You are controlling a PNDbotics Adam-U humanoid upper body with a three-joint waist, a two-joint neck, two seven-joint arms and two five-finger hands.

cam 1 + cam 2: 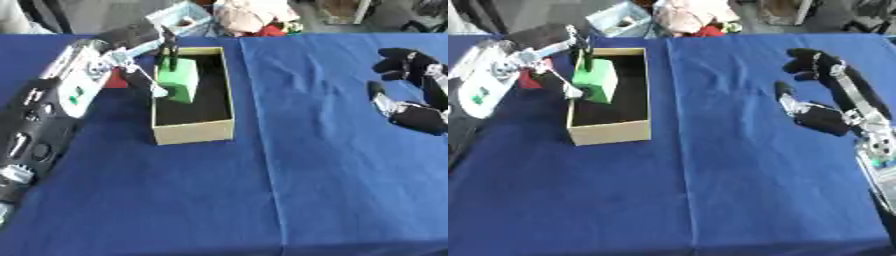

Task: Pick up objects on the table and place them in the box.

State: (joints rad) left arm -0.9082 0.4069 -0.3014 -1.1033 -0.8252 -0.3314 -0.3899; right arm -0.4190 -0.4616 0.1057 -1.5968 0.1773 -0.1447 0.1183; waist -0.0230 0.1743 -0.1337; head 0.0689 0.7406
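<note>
The left hand (156, 60) is reaching in over the near-left wall of the box (194, 131), with its fingers and thumb pinching a green block (179, 80). The block is held tilted within the box's outline, toward the far half and close to the wall nearest the hand.

This looks like the placing step. To do it well, the hand should be lowering until the block is resting on the dark box floor, then letting its fingers spread and lifting straight up, so nothing is catching the cardboard wall just beside the fingers and dragging the box across the tabletop (332, 175).

The right hand (820, 107) is hovering well away to the right of the box, fingers relaxed and holding nothing.

Whether the block's underside is already touching the floor is hard to make out. A red shape (529, 80) is peeking out behind the left hand, mostly covered by the arm, and I cannot tell what it is.
</note>
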